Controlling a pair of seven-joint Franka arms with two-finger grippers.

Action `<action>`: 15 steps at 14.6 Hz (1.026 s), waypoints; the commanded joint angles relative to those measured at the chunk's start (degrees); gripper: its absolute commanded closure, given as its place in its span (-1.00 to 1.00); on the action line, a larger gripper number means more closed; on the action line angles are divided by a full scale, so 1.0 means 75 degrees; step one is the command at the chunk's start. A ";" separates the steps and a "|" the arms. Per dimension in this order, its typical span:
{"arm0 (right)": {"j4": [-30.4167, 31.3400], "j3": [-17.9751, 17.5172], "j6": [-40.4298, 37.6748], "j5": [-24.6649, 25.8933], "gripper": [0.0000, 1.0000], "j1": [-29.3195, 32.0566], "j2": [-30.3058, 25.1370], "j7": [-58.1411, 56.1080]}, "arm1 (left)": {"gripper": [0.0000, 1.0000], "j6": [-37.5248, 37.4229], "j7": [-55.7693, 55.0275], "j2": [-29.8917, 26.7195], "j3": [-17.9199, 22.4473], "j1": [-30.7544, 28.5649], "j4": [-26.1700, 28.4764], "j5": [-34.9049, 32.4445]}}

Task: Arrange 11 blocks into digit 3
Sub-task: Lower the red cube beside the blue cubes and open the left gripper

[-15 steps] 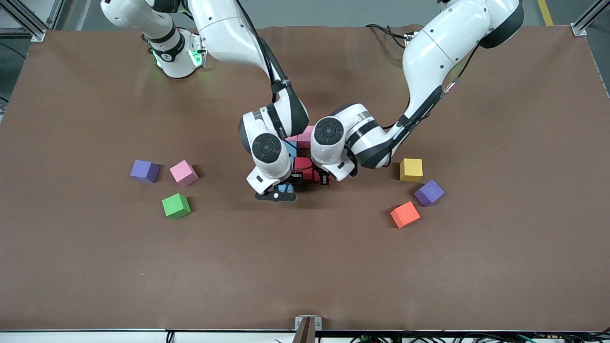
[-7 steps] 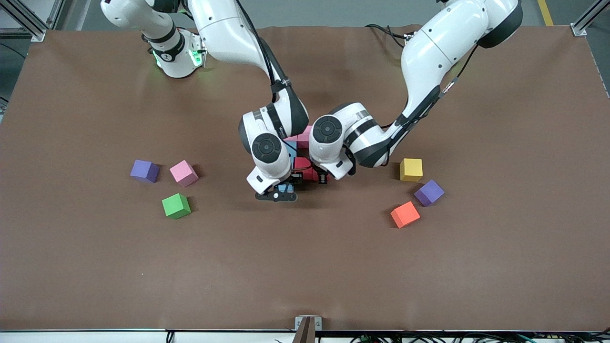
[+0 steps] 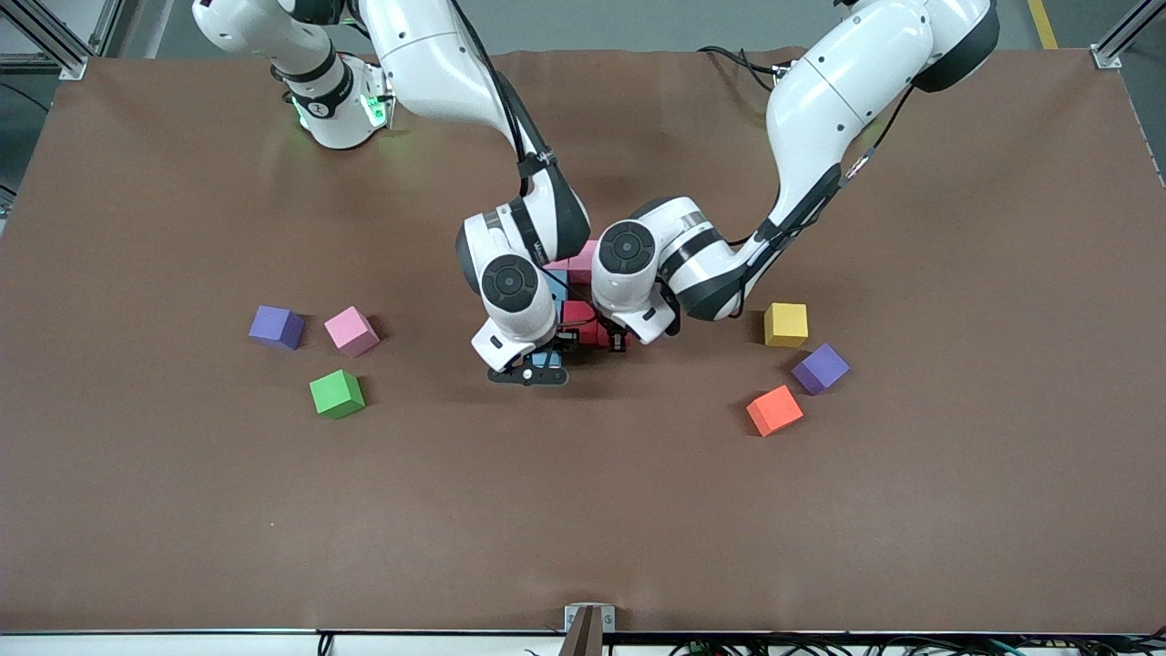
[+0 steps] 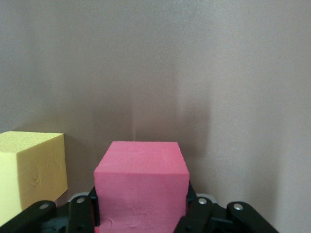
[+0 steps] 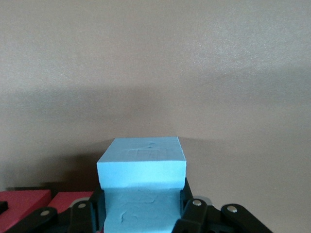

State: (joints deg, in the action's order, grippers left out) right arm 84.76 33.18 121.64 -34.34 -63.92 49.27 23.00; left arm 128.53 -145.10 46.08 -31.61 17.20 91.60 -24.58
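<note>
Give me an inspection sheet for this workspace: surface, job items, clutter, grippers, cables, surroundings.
Surface: brown mat, bare patches, no spills seen.
Job's things: cluster of blocks mid-table under both wrists, mostly hidden. Loose: purple block, pink block, green block toward the right arm's end; yellow block, second purple block, orange block toward the left arm's end.
Clutter: nothing seen.
Grippers: left gripper shut on a red block; right gripper shut on a light blue block, both at the cluster.
Cables: black leads at the mat's edge by the bases.
Surroundings: aluminium frame posts at the corners.
</note>
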 commanded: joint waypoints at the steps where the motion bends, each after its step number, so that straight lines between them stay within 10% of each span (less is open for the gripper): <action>1: 0.0347 -0.0030 0.0023 -0.0027 0.96 -0.0115 -0.0170 -0.0043 | -0.08 0.0113 -0.0094 -0.0050 0.0055 0.0039 0.0068 -0.0330; 9: 0.0347 -0.0030 0.0023 -0.0027 0.96 -0.0126 -0.0182 -0.0031 | -0.36 0.0160 -0.0094 -0.0050 0.0055 0.0050 0.0045 -0.0331; 12: 0.0300 -0.0030 0.0011 -0.0027 0.96 -0.0115 -0.0182 -0.0031 | -1.00 0.0160 -0.0059 -0.0061 0.0055 0.0050 0.0045 -0.0343; 15: 0.0300 -0.0030 0.0011 -0.0027 0.96 -0.0126 -0.0182 -0.0031 | -1.00 0.0090 -0.0047 -0.0178 0.0043 0.0027 0.0057 -0.0332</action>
State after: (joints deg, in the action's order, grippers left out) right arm 84.75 33.19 121.64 -34.34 -63.92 49.26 23.00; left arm 129.16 -145.10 46.12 -31.56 17.20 91.58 -25.98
